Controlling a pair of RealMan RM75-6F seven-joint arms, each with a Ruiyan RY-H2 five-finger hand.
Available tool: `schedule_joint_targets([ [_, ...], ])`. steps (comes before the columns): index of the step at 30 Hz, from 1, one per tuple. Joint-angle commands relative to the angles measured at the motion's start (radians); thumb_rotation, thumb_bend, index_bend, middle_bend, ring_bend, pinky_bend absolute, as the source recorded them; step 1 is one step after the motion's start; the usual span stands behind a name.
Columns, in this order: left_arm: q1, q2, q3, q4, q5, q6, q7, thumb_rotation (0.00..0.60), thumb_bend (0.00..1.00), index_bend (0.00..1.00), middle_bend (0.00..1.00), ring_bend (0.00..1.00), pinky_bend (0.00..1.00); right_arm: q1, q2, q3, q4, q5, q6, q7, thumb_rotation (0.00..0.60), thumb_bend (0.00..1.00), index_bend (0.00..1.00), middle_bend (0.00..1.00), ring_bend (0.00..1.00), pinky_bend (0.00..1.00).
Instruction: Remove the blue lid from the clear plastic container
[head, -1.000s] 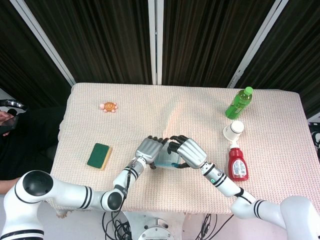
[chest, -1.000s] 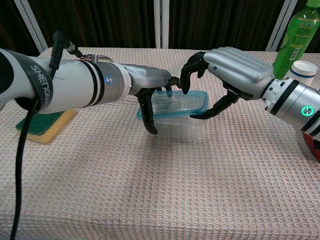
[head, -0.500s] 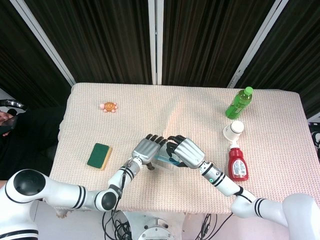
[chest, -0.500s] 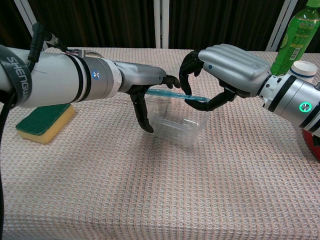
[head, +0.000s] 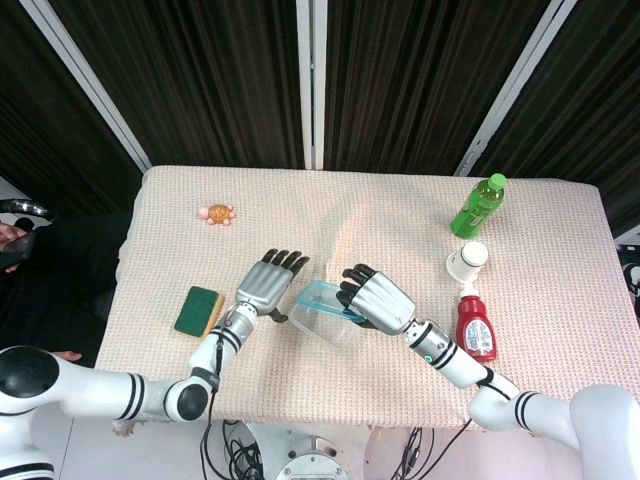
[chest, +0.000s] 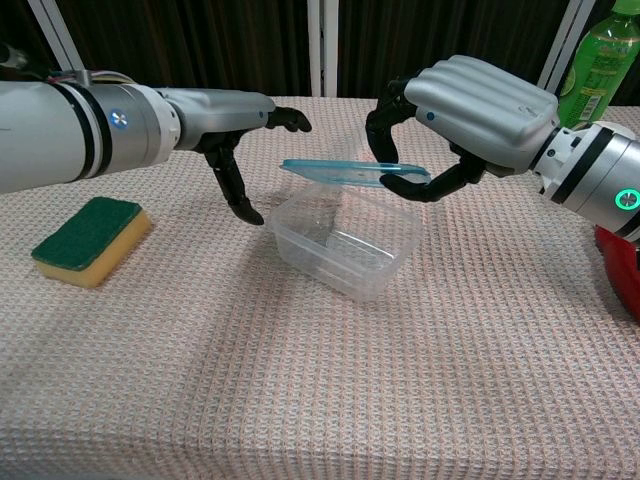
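Note:
The clear plastic container (chest: 342, 240) sits open-topped on the cloth at the table's middle, also visible from the head camera (head: 322, 322). Its blue lid (chest: 345, 172) hangs level just above it, pinched at its right end by my right hand (chest: 468, 120) between thumb and fingers. From above, the blue lid (head: 325, 296) shows beside my right hand (head: 378, 300). My left hand (chest: 238, 130) is off to the left of the container, fingers spread and empty; the head view shows the left hand (head: 266, 281) apart from the container.
A green and yellow sponge (chest: 88, 238) lies at the left. A green bottle (head: 478, 205) and a white cup (head: 467, 261) stand at the right; a red ketchup bottle (head: 476, 325) lies there. A small orange toy (head: 216, 213) lies at the far left of the table (head: 380, 215).
My right hand has lifted the lid clear of the container. My left hand has let go of the container and drawn back to the left, opening its fingers.

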Motion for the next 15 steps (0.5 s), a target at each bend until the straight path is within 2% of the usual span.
schedule_joint_targets([
  [1, 0.029, 0.029, 0.006, -0.009, 0.03, 0.013, -0.028, 0.6, 0.13, 0.0, 0.01, 0.0, 0.05, 0.005, 0.007, 0.006, -0.008, -0.001, 0.004, -0.017, 0.6, 0.61, 0.86, 0.54, 0.32, 0.36],
  [6, 0.076, 0.066, 0.012, -0.004, 0.083, 0.049, -0.062, 0.6, 0.13, 0.0, 0.01, 0.0, 0.05, -0.002, 0.022, 0.027, 0.001, 0.009, 0.028, -0.067, 0.6, 0.63, 0.87, 0.55, 0.33, 0.37],
  [11, 0.134, 0.112, 0.008, -0.009, 0.127, 0.056, -0.132, 0.6, 0.12, 0.0, 0.01, 0.0, 0.05, -0.023, 0.036, 0.071, 0.029, 0.05, 0.074, -0.104, 0.6, 0.63, 0.87, 0.56, 0.34, 0.37],
  [15, 0.181, 0.148, 0.007, -0.017, 0.175, 0.075, -0.186, 0.6, 0.13, 0.0, 0.01, 0.0, 0.05, -0.033, 0.044, 0.092, 0.06, 0.092, 0.067, -0.105, 0.6, 0.63, 0.87, 0.56, 0.34, 0.36],
])
